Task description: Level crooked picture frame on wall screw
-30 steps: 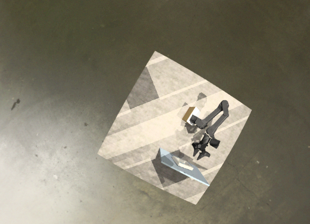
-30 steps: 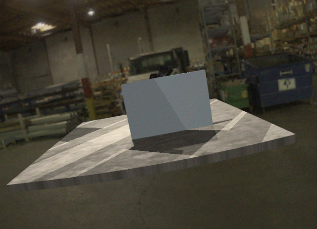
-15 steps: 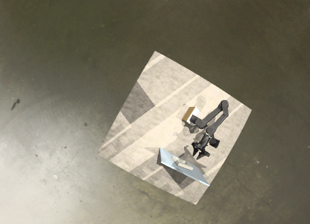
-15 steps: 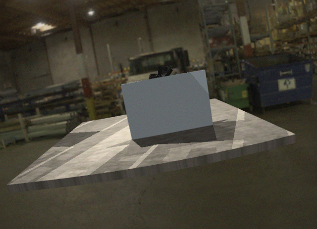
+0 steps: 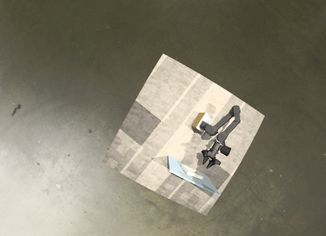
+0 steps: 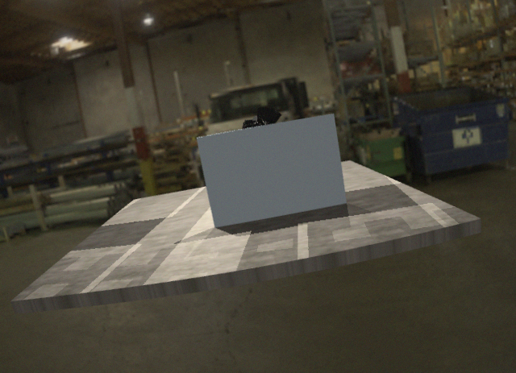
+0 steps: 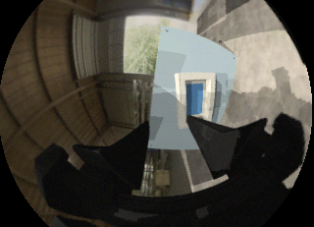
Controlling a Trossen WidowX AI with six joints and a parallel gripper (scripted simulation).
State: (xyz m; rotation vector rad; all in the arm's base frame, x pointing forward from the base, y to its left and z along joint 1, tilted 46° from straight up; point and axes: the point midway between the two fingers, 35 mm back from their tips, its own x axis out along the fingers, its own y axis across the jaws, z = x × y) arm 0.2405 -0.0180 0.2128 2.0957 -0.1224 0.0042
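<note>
The picture frame (image 5: 188,170) (image 7: 181,99) has a cream border around a blue picture and hangs on the pale blue wall panel (image 5: 174,164) (image 6: 272,169) (image 7: 172,45). In the wrist view it is tilted slightly on the middle of the panel's face, its end nearer my gripper sitting lower. My gripper (image 5: 205,165) (image 7: 168,121) is open, with nothing between its fingers. It is in front of the panel, near the frame's lower end; in the wrist view one fingertip overlaps that end's edge. I cannot tell whether they touch. The screw and notched strip are hidden. The exterior view shows only the panel's back.
The panel stands on the patterned table (image 5: 171,83) (image 6: 200,261), toward one edge. A brown and white block (image 5: 198,121) is at the arm's base. The arm (image 5: 231,128) bends out beside it. Patchy shadows cross the table and panel.
</note>
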